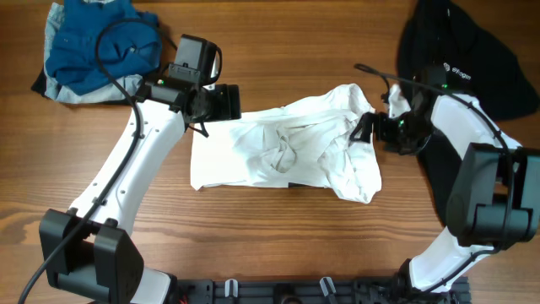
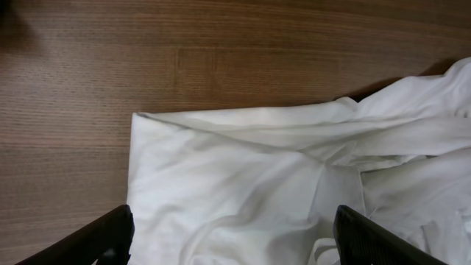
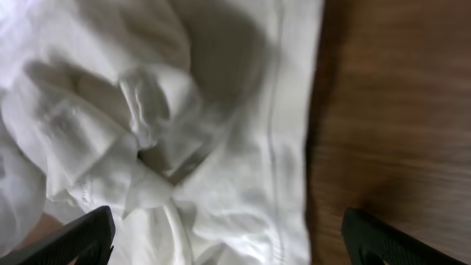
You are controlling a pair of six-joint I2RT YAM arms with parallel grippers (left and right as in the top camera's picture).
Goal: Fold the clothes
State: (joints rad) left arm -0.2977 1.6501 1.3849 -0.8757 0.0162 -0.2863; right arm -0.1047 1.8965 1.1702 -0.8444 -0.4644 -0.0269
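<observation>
Across the middle of the white T-shirt (image 1: 287, 148), loose cloth is bunching into ridges, and its right end is rising in a crumpled peak; the garment is lying as a rough rectangle on the wooden table (image 1: 270, 245). We are judging that heap to be the main risk: a pinch taken there would probably be catching several layers at once, dragging the whole shirt instead of turning one edge over and spoiling the flatter left half. A shallow bite at a hem could also be slipping off such thin fabric, leaving a half-lifted corner flopping back crooked. We are seeing the left gripper (image 1: 221, 103) hovering at the T-shirt's upper left corner, jaws spread wide with nothing between them, the folded left edge lying well below its fingers. We are seeing the right gripper (image 1: 367, 127) hanging at the T-shirt's upper right end, equally wide and empty, over a stitched seam near the border. Well apart from the T-shirt's upper left, blue garments (image 1: 89, 46) are lying heaped; beyond its upper right, a black shirt (image 1: 460, 59) is lying.
</observation>
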